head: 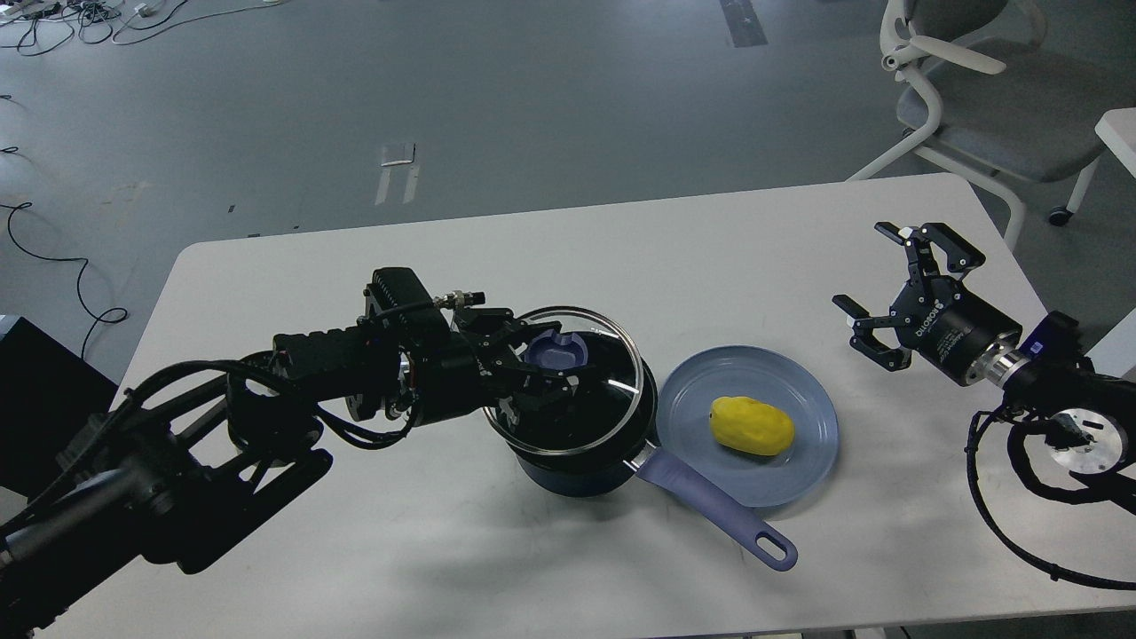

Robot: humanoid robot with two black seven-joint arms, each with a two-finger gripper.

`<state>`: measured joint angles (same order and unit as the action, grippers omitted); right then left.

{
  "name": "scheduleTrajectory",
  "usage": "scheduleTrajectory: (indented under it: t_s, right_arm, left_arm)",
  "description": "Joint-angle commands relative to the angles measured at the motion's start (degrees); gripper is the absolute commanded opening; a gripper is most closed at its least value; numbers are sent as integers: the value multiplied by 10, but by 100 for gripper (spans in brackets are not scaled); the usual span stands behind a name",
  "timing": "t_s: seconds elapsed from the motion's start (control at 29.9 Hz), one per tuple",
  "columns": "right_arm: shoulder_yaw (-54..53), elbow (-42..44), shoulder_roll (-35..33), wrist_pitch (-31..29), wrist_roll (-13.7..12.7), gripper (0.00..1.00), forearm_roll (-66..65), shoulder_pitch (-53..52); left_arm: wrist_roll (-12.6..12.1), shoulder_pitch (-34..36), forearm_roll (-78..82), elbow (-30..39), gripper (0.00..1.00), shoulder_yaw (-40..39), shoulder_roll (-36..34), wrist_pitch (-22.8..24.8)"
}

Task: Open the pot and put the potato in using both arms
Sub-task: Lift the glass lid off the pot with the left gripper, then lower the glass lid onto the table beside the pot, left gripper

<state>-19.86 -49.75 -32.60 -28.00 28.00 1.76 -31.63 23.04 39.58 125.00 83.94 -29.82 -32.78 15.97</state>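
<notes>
The left arm (177, 444) fills the near corner, reaching over the white table (444, 550), which stands on a grey floor (532, 106). Left gripper (532, 368) grasps the glass lid's (612, 390) knob just above the pot (577, 475). Right of the pot, a plate (799, 470) carries the potato (752, 426). Further right, the right gripper (887, 288) hangs spread wide. Behind, a chair (976, 115).

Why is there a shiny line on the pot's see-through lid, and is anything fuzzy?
In the head view, room light glints off the glass lid held above the pot; the potato and plate look sharp; the left gripper is dark, its jaws hard to tell apart.
</notes>
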Motion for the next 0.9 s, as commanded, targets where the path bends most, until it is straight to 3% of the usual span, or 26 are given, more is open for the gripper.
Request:
scheduleTrajectory:
  t_s: [0.0, 0.23, 0.3, 0.43, 0.6, 0.87]
  right_arm:
    - [0, -1, -1, 0, 0, 100, 0, 1]
    - [0, 1, -1, 0, 0, 100, 0, 1]
    - [0, 1, -2, 0, 0, 100, 0, -1]
    - [0, 1, -1, 0, 0, 100, 0, -3]
    - [1, 0, 0, 0, 0, 100, 0, 0]
    - [1, 0, 0, 0, 0, 100, 0, 1]
  left_arm:
    - [1, 15, -6, 2, 53, -2, -53, -14]
    - [3, 5, -90, -12, 53, 6, -162, -61]
    - [21, -2, -91, -32, 53, 7, -180, -77]
    - [47, -30, -92, -100, 53, 13, -189, -127]
    - [50, -69, -97, -156, 53, 30, -186, -172]
    - [50, -112, -112, -180, 57, 34, -183, -179]
